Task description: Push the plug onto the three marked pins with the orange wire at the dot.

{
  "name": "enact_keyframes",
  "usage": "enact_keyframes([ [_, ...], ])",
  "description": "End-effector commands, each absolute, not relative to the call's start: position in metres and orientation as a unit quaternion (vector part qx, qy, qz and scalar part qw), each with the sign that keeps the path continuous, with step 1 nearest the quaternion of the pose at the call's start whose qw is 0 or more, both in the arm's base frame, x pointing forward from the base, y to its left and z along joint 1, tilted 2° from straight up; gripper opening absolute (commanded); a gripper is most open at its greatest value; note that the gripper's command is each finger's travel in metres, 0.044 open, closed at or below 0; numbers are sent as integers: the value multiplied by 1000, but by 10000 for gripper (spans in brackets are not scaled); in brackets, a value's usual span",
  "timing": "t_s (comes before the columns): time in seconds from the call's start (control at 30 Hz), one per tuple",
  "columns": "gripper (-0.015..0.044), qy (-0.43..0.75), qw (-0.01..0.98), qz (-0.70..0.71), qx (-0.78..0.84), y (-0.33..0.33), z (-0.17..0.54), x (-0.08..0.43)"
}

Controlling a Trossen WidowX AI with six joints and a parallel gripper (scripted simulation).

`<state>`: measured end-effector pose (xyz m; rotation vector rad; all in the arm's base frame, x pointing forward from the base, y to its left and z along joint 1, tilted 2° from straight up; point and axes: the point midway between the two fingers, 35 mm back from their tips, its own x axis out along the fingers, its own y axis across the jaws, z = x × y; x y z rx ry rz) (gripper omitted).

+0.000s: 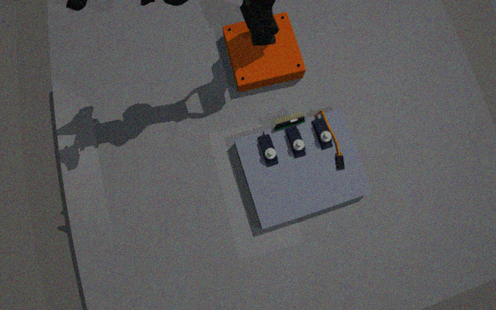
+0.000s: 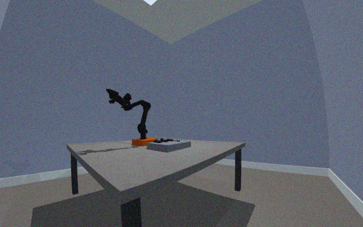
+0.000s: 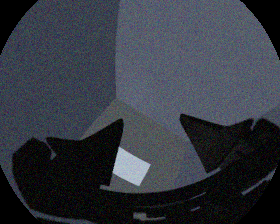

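Observation:
The holder [image 1: 303,192] [image 2: 177,145] is a pale grey block on the table. Three dark servos with white round tops lie on it; the right one [image 1: 320,128] has an orange-looking lead [image 1: 333,134] ending in a black plug [image 1: 339,161], which lies on the block's top. A row of yellowish pins [image 1: 289,118] sticks out from a dark strip at the holder's edge facing the arm base. A small white mark shows on the strip; band and dot are too small to tell. My gripper [image 3: 152,119] is open and empty, raised high above the table in the exterior view, away from the plug.
The orange arm base [image 1: 270,63] [image 2: 137,142] stands close to the pin side of the holder. The arm [image 2: 144,116] rises from it and bends away from the holder. Its shadow falls across the table [image 1: 164,192] [image 2: 126,166]. The wrist view shows only walls and ceiling beyond the fingers.

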<state>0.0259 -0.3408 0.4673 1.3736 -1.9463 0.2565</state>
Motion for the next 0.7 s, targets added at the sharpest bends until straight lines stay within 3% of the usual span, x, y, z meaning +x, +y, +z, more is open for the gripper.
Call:
enact_keyframes([
  [0.0,374,-756,365,99,534,-341,467,26],
  [0.33,115,-737,393,53,547,-338,463,51],
  [0.67,115,-691,454,-26,562,-328,455,96],
])
